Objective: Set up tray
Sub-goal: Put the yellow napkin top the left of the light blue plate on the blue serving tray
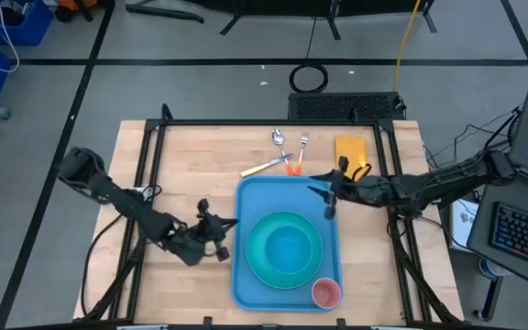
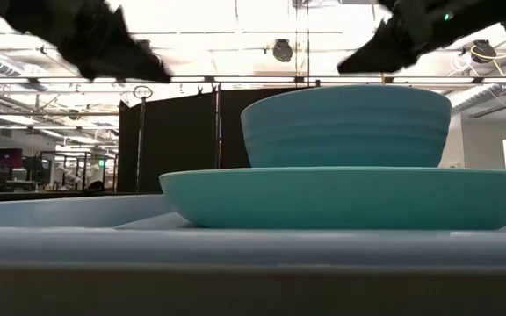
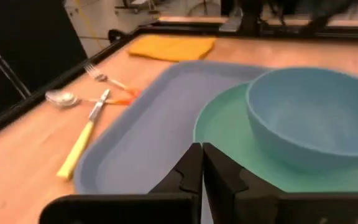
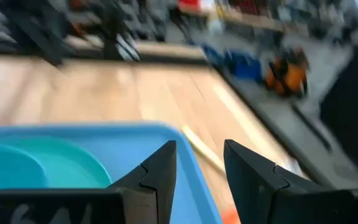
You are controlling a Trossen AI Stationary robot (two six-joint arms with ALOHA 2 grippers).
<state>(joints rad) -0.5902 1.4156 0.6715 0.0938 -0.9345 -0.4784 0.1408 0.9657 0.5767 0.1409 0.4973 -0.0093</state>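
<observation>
The light-blue tray [image 1: 255,206] lies in the middle of the table, and its floor shows in the left wrist view [image 3: 142,143]. On it rests a turquoise plate [image 1: 285,275] with a blue-green bowl [image 1: 287,246] standing on top, seen side-on in the low view [image 2: 345,127]. A pink cup [image 1: 326,292] stands upright in the tray's near right corner. My left gripper [image 1: 225,229] [image 3: 202,149] hovers shut at the tray's left rim, holding nothing. My right gripper [image 1: 322,194] [image 4: 199,149] hangs open over the tray's far right part, nothing between its fingers.
Beyond the tray's far rim lie a spoon [image 1: 279,137], a fork [image 1: 302,142] and a yellow-handled knife [image 1: 264,168] on the wood. A folded yellow napkin [image 1: 351,151] lies at the far right. Bare table shows to the tray's left and right.
</observation>
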